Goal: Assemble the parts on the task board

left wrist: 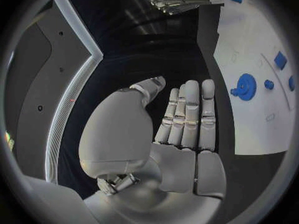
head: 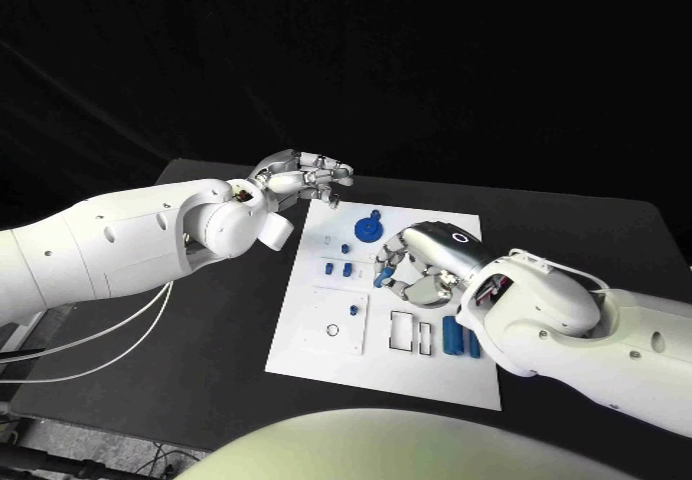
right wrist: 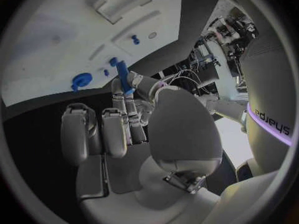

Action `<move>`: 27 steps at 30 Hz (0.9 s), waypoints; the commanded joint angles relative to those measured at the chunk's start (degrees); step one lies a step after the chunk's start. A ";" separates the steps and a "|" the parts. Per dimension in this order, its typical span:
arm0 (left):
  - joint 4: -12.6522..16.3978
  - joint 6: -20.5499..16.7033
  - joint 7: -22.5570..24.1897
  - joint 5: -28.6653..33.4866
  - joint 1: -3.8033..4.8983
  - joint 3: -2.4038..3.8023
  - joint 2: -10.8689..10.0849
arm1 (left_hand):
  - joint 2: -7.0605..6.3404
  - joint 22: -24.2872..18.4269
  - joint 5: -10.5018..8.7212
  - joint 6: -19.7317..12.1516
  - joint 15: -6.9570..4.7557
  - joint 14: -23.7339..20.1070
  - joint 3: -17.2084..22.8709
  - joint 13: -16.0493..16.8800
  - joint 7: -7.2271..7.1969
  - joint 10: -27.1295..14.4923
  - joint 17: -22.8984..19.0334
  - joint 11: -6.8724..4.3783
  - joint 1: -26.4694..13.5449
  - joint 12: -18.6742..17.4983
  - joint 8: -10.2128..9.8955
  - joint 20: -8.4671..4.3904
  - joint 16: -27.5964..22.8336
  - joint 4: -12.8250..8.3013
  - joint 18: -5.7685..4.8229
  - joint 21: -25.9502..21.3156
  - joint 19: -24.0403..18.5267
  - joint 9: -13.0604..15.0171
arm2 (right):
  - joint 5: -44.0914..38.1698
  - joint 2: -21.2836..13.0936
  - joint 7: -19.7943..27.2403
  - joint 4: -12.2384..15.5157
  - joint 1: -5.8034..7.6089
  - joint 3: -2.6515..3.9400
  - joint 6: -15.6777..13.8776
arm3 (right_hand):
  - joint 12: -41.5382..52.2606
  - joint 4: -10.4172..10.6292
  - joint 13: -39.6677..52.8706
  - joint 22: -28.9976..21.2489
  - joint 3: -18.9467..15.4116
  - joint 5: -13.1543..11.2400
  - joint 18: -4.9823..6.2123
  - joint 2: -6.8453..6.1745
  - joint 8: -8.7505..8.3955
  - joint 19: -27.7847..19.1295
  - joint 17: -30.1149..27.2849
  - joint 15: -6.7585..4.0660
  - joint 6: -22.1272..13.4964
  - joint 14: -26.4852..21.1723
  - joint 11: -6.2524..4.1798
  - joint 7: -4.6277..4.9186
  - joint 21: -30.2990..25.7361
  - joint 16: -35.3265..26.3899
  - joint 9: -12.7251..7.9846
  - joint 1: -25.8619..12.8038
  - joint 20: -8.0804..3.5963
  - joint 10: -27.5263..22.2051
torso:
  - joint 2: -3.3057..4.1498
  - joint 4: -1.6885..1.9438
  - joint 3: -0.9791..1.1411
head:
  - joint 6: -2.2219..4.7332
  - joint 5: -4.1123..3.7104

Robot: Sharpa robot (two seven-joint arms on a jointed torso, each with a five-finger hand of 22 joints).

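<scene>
The white task board [head: 325,350] lies in the middle of the black table. My right hand [head: 418,275] hovers over the board's middle and pinches a small blue peg [right wrist: 125,78] between thumb and a finger; the peg [head: 384,277] shows at the fingertips. A blue gear [head: 368,228] stands on the board's far end, also seen as the gear [left wrist: 246,87] and the gear [right wrist: 81,79]. Two small blue parts [head: 339,268] sit left of the right hand. My left hand [head: 303,178] hangs above the board's far left corner, fingers [left wrist: 187,114] partly curled, holding nothing.
Long blue parts [head: 459,336] lie on the board's right edge beside rectangular recesses [head: 410,335]. A square raised plate with a ring hole [head: 338,326] is on the board's near left. White cables [head: 101,340] hang off the table's left edge.
</scene>
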 commanded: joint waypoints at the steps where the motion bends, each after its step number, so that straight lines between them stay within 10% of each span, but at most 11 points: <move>1: 0.01 0.95 0.48 0.16 0.02 0.03 0.34 | 0.35 -0.08 -0.29 -0.33 -0.01 -0.05 -0.10 -0.02 0.04 -0.17 -0.02 -0.10 -0.38 0.31 0.40 0.18 -0.06 -0.38 1.02 -0.30 0.16 0.07 | 0.33 1.99 1.79 -0.12 -0.78 -0.14 -0.41 | -0.14 -0.08 -0.06 11.95 0.33 0.28 -0.24 1.00 0.35 1.69 -0.06 -0.37 -0.25 2.27 -1.45 0.08 0.16 0.22 2.35 0.67 -0.37 1.65 | 0.02 0.06 -0.05 | 0.00 0.53; 27: -0.05 1.21 0.42 0.27 0.03 0.02 1.32 | 0.38 -0.11 -0.30 -0.30 0.00 -0.16 -0.10 -0.03 0.03 -0.20 -0.05 -0.10 -0.40 0.37 0.46 0.19 -0.11 -0.39 1.01 -0.42 0.16 0.10 | -0.86 11.91 4.02 -7.52 -7.21 -1.20 2.34 | -0.53 -0.30 -0.01 11.85 0.61 0.64 -0.18 0.93 0.27 1.55 -0.31 -0.24 -0.80 2.23 -1.26 0.26 -0.17 0.13 2.61 0.45 -0.30 1.30 | 0.13 -0.06 0.08 | 0.00 1.70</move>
